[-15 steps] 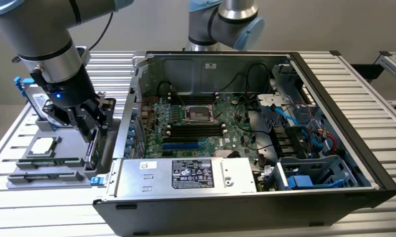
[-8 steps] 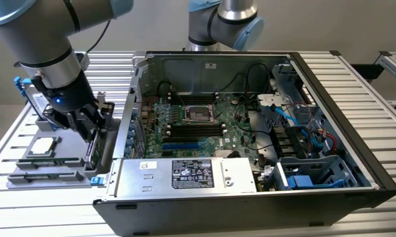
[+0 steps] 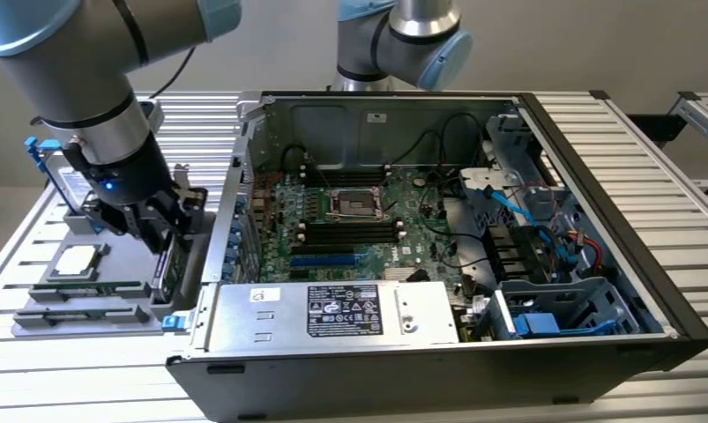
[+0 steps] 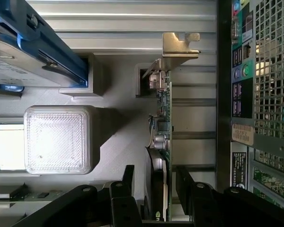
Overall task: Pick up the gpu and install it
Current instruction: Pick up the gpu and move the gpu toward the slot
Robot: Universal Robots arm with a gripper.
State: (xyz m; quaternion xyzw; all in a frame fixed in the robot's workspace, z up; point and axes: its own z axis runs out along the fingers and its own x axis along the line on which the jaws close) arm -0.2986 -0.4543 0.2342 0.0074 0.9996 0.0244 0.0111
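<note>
The gpu [image 4: 164,118] stands on edge in a slot of the grey holder tray [image 3: 118,256], seen edge-on in the wrist view with its silver end bracket [image 4: 178,47] at the far end. In the exterior view the gpu [image 3: 173,269] sits just outside the computer case's wall. My gripper [image 4: 155,182] is low over it and open, one black finger [image 4: 128,174] on each side of the card with gaps showing. The same gripper [image 3: 166,236] hangs at the exterior view's left, beside the open computer case [image 3: 671,308], whose motherboard [image 3: 354,220] lies exposed with blue card slots [image 3: 324,261].
The tray also holds a silver hard drive with blue rails [image 3: 48,167], a processor [image 3: 74,262] and memory sticks [image 3: 83,291]. The white square processor lies to the left of the gpu. The case's perforated rear panel [image 4: 270,94] is right next to my gripper. A second arm [image 3: 401,35] stands behind the case.
</note>
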